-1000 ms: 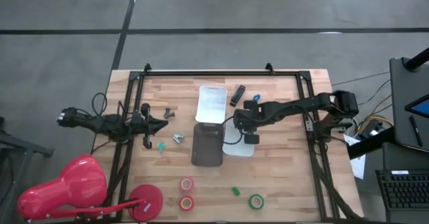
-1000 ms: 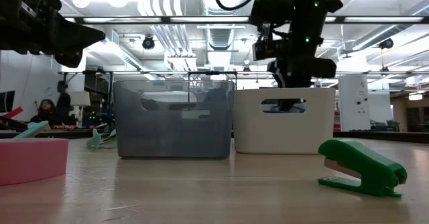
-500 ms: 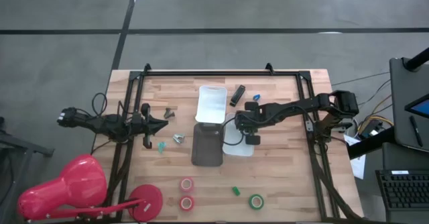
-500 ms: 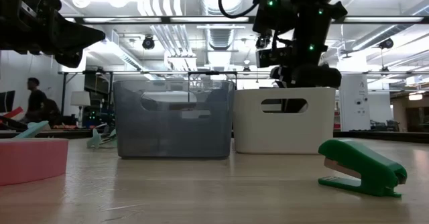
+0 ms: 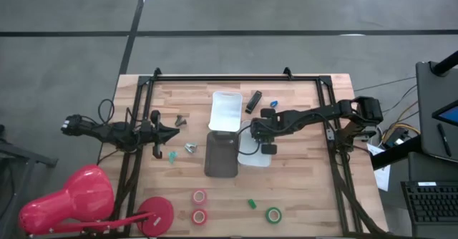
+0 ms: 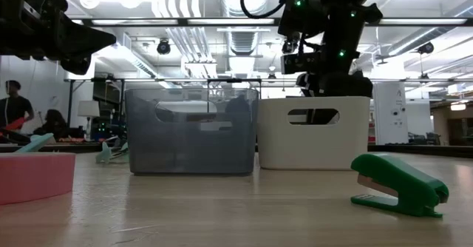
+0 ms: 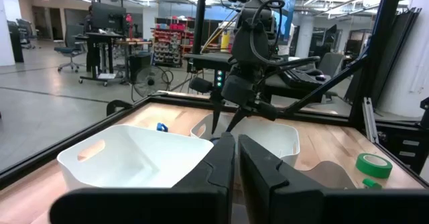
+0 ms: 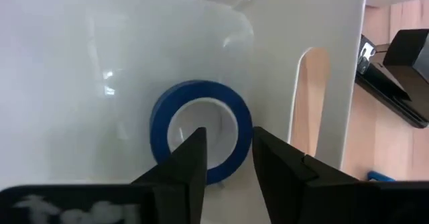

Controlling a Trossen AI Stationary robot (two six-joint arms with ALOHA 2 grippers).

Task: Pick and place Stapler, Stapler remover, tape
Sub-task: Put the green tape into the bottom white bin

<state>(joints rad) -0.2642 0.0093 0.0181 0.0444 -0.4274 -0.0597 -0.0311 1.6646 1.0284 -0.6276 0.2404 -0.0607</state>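
Note:
A blue tape roll (image 8: 201, 131) lies inside the white tray (image 5: 252, 155) at mid-table. My right gripper (image 8: 228, 153) points steeply down into that tray with its fingers open over the roll's near side; no contact shows. My left gripper (image 5: 174, 130) waits shut and level near the table's left edge. A black stapler (image 5: 253, 101) lies at the far side. A green stapler (image 6: 399, 184), a green tape roll (image 5: 273, 215) and two red rolls (image 5: 199, 205) lie on the wood near the front edge.
A dark grey tray (image 5: 220, 154) touches the white tray's left side, and another white tray (image 5: 225, 111) stands behind it. Small staple removers (image 5: 182, 149) lie left of the trays. A black frame (image 5: 329, 124) rims the table.
My right gripper has shifted slightly down inside the white tray. More of it shows through the tray's handle slot than a second ago.

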